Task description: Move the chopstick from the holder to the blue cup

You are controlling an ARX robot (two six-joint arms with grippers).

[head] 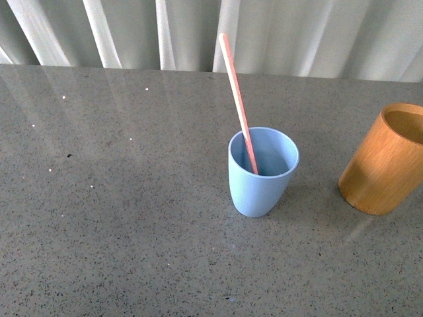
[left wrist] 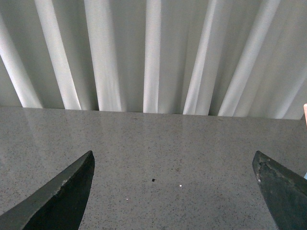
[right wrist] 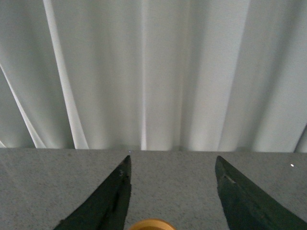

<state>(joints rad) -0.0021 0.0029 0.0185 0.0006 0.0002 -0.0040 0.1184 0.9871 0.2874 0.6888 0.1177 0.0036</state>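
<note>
The light blue cup [head: 262, 172] stands upright near the table's middle in the front view. A salmon-pink chopstick [head: 237, 100] leans inside it, its top tilted to the back left. The orange-brown wooden holder [head: 384, 160] stands at the right edge, with nothing showing in its mouth. Neither arm shows in the front view. My left gripper [left wrist: 173, 165] is open over bare table; a pink sliver of the chopstick [left wrist: 305, 114] shows at the frame's edge. My right gripper [right wrist: 172, 167] is open, with the holder's rim [right wrist: 152, 224] just showing between its fingers.
A grey speckled stone table [head: 119, 218] carries both cups. Pale pleated curtains [head: 297, 33] hang right behind its far edge. A small dark speck [left wrist: 153, 180] lies on the table under the left gripper.
</note>
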